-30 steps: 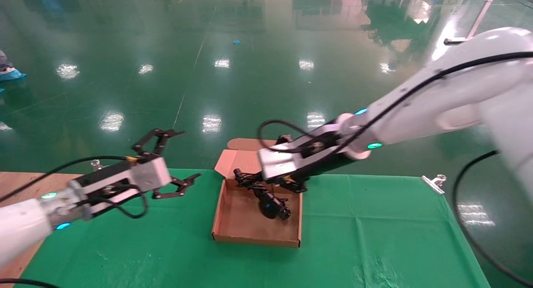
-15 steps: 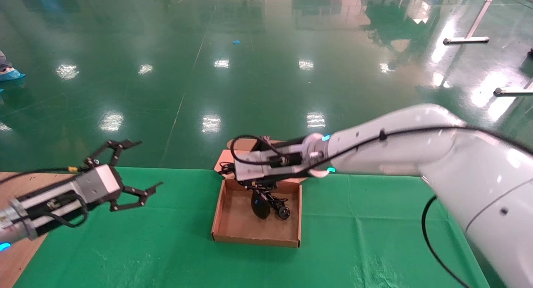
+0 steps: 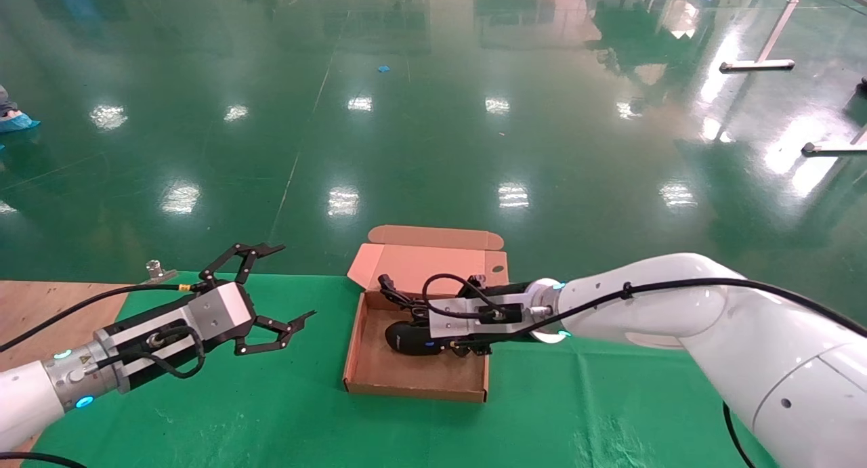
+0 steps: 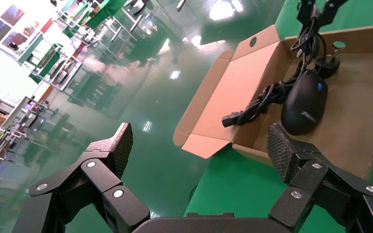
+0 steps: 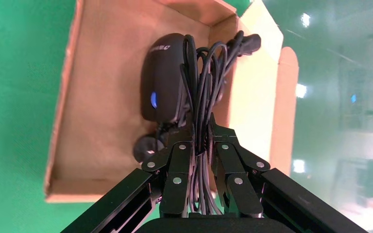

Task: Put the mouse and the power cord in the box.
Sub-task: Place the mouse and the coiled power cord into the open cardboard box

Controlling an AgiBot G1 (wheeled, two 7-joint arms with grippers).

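- Right hand [image 5: 201, 145] is low over the box [image 3: 369, 376], fingers pressed together on the power cord [image 5: 204, 82]; the bundle runs out ahead of the fingertips and between them.
- Mouse [image 3: 406, 337] lies on the box floor, just beside and partly under the cord loops ahead of the right hand; blue mark faces up in the right wrist view.
- Cord's plug end [image 4: 230, 119] reaches toward the hinged lid [image 3: 433, 261], at the far end from the right hand; a round plug [image 5: 145, 145] sits on the floor close under the fingers.
- Left hand [image 3: 261, 299] hovers off to the side of the box above the green-covered counter [image 3: 609, 400], fingers spread wide, holding nothing.
- Handling guess: cord is soft and floppy, light, loops likely to spring apart or snag on the fingers at release; pinching across the middle of the bundle, as now, looks best.
- Mouse looks smooth, rounded, probably slippery; grip its sides, not its thin cable.
- Cardboard is light and may slide if dragged by the cord.
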